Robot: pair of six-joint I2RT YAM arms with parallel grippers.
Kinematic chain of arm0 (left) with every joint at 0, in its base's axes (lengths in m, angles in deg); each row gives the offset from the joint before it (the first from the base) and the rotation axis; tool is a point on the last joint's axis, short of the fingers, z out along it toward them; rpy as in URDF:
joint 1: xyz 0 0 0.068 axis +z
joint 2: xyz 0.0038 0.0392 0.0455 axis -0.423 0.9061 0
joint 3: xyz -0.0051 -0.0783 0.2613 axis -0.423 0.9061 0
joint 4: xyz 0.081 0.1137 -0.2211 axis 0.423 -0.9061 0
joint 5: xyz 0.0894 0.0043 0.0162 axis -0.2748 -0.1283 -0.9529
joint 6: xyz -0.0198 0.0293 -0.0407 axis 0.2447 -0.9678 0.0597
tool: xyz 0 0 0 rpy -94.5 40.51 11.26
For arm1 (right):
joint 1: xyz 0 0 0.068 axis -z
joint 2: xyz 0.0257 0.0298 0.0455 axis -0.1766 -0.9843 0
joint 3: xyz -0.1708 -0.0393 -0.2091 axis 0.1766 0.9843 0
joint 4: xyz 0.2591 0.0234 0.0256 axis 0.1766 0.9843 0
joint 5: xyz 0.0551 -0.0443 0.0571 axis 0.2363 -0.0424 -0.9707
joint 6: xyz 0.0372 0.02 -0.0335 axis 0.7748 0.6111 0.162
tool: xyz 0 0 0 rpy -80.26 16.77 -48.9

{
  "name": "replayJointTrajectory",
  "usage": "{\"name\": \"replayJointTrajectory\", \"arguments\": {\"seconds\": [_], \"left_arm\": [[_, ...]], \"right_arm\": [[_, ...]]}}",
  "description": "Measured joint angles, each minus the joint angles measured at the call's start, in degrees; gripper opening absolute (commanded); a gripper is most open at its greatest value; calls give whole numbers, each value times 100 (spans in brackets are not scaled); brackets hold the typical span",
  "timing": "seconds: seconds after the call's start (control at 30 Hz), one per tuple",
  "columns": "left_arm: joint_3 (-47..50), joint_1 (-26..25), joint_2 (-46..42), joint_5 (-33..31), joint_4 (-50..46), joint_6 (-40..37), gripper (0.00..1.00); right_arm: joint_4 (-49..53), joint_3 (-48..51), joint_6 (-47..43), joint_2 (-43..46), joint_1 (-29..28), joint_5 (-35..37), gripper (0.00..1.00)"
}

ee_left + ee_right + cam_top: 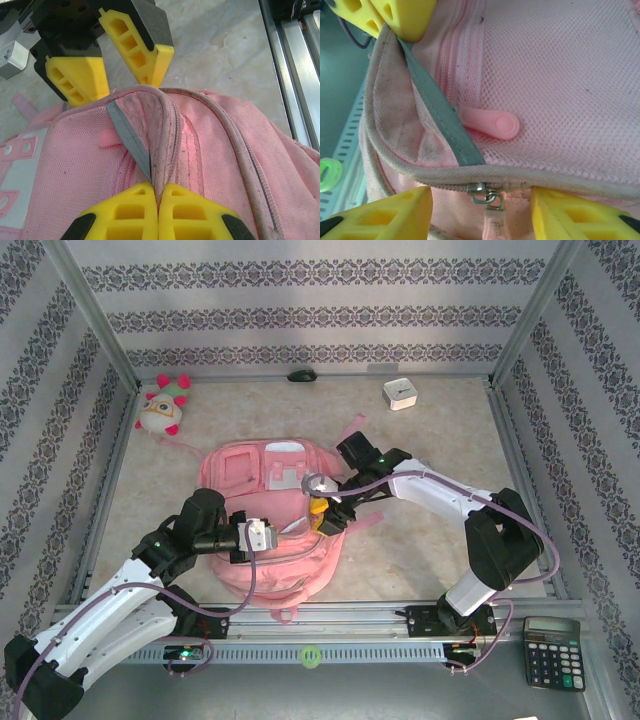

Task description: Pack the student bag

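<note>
Left gripper (pixel 157 196) fingers pressed together, pinching pink backpack (pixel 225 150) opening edge; right gripper (pixel 320 515) at its 3 o'clock in top view, fingers spread astride zipper slider (pixel 482 192)

The student bag (pixel 290 565) lies centred on the table (pixel 420 540), plush toy (pixel 163 405) behind-left, box (pixel 401 394) behind-right.

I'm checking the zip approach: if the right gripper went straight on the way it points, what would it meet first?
Probably the metal zipper slider on the student bag: it sits between the open fingers of the right gripper. Depth is unclear, so the piped seam beyond might come first.
</note>
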Motion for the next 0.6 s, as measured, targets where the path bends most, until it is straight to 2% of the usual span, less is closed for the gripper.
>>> {"name": "replayJointTrajectory", "arguments": {"seconds": [0.23,0.33,0.5,0.6], "left_arm": [[48,0,0,-57,195,68,0],[72,0,0,-57,221,109,0],[72,0,2,-111,267,155,0],[72,0,9,-175,339,264,0]], "right_arm": [[186,55,249,15,17,-184,37],[201,68,356,24,26,-208,25],[201,153,529,125,133,-271,15],[107,271,667,286,205,-264,0]]}}
